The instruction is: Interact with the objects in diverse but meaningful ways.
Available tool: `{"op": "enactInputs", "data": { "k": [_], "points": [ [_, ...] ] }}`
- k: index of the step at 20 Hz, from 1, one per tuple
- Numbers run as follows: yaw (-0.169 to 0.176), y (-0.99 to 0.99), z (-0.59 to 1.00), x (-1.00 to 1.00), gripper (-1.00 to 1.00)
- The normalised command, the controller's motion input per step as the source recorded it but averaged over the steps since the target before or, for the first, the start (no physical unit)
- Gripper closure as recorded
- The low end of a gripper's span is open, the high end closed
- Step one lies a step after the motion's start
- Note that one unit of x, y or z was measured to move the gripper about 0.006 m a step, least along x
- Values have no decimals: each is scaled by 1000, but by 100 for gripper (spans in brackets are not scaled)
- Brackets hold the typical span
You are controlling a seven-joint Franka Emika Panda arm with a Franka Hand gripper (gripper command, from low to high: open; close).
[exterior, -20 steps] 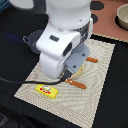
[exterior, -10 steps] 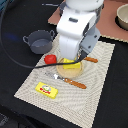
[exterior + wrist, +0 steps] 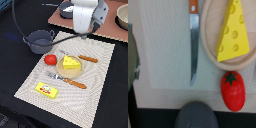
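A yellow holed cheese wedge (image 3: 71, 62) (image 3: 233, 32) lies on the tan round plate (image 3: 70, 71). The red tomato (image 3: 50, 59) (image 3: 233, 90) sits just off the plate toward the exterior view's left. Behind the tomato stands the grey two-handled pot (image 3: 39, 41). A flat yellow labelled box (image 3: 46, 89) lies on the near part of the striped mat (image 3: 95, 95). My gripper (image 3: 82, 31) hangs high above the mat's far edge, under the white arm; its fingers are not distinguishable. A blurred grey rounded shape (image 3: 195, 115) fills one edge of the wrist view.
A wooden-handled knife (image 3: 88, 58) (image 3: 193, 45) lies behind the plate and a wooden-handled fork (image 3: 67, 80) in front of it. At the back, a brown board (image 3: 107, 22) carries a tan bowl (image 3: 122, 17) and a dark bowl (image 3: 65, 9). A black cable loops at the exterior view's left.
The arm has risen and drawn back from low over the plate toward the mat's far edge, uncovering the cheese, tomato and cutlery.
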Motion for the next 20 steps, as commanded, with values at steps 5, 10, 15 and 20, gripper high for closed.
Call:
{"op": "enactInputs", "data": {
  "k": [5,10,15,20],
  "points": [
    [73,590,177,-451,-100],
    [98,572,48,-579,-100],
    [124,568,-39,-584,-100],
    [117,564,-164,-602,-100]
  ]
}}
